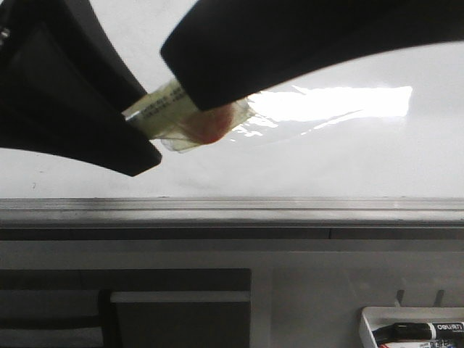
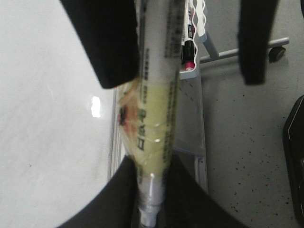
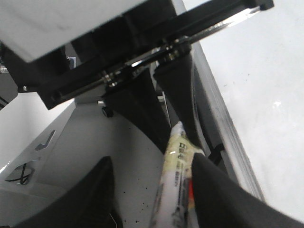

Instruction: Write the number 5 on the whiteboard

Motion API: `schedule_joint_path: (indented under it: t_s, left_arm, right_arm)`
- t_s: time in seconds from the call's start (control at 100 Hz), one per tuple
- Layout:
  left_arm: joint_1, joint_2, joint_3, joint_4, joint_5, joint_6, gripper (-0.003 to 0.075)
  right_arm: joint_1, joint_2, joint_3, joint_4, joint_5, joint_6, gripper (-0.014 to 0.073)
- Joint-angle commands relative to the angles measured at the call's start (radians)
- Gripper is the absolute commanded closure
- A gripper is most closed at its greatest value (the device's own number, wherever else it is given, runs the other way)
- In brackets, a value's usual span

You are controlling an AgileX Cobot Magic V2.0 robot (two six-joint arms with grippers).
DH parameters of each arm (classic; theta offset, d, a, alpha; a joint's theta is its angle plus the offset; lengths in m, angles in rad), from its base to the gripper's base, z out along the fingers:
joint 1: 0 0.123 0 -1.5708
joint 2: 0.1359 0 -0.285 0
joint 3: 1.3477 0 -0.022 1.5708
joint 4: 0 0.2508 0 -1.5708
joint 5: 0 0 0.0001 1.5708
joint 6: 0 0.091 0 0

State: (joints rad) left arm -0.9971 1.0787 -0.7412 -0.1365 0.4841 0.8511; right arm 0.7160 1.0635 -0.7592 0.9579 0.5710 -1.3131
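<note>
The pen [image 2: 154,118] is being held by the left [image 2: 152,190] pincer only, just above the whiteboard [image 1: 326,167]. No 5 is showing. The pen could be slipping if pulled unevenly.

A large glossy white whiteboard [image 1: 348,145] fills the upper part of the front view, reflecting a bright light patch. Its grey metal frame edge runs along the bottom. No number 5 is visible.

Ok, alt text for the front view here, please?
Two dark grippers meet on a tape-wrapped marker pen in front of the glossy whiteboard, which shows no writing. Below its grey frame, a small white tray holds another marker.
</note>
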Motion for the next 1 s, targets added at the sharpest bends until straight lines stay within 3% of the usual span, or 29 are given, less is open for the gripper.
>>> schedule_joint_path:
  t_s: [0.0, 0.1, 0.49, 0.81, 0.88, 0.99]
  left_arm:
    - [-0.006, -0.021, -0.036, -0.034, -0.074, 0.000, 0.0741]
    - [-0.006, -0.021, -0.036, -0.048, -0.074, 0.000, 0.0741]
    - [-0.006, -0.021, -0.036, -0.066, -0.074, 0.000, 0.0741]
    - [-0.006, -0.021, -0.036, -0.066, -0.074, -0.014, 0.0736]
    - [-0.006, -0.021, -0.036, -0.066, -0.074, -0.034, 0.0684]
    - [-0.006, -0.021, -0.036, -0.066, -0.078, -0.037, 0.0496]
  right_arm:
    - [0.001, 0.002, -0.033, 0.039, -0.056, -0.015, 0.0260]
    - [0.001, 0.013, -0.033, 0.039, -0.062, -0.015, 0.0296]
    - [0.001, 0.043, -0.033, 0.037, -0.060, -0.015, 0.0657]
    - [0.001, 0.045, -0.033, 0.037, -0.060, -0.015, 0.0655]
    - [0.001, 0.045, -0.033, 0.037, -0.060, -0.015, 0.0655]
    - [0.001, 0.045, -0.033, 0.037, -0.060, -0.015, 0.0655]
